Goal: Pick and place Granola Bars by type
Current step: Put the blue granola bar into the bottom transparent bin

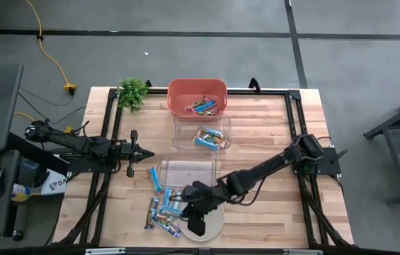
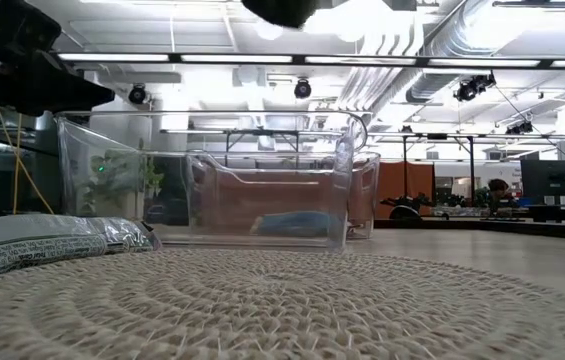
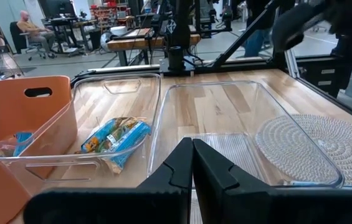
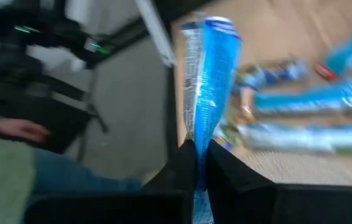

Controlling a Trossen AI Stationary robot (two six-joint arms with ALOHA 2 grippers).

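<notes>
The right end effector (image 4: 195, 163) pinches a light blue bar (image 4: 210, 81) above the pile of Granola Bars (image 1: 163, 209) at the surface's near edge; the left end effector (image 3: 192, 163), fingers together, waits left; the orange bin (image 1: 197, 88) and clear tray (image 1: 178, 134) hold some bars; others remain unsorted.

loose bars (image 4: 300, 112) blurred, held bar's (image 4: 207, 93) lower end hidden

A: Where are the Granola Bars (image 1: 163, 211)?
B: Mostly light-blue foil bars lying flat at the bench's near edge; one blue bar (image 4: 208, 93) stands upright, pinched.
A: Others?
B: Some in the clear tub (image 1: 210, 138); some in the orange bin (image 1: 203, 107).
</notes>
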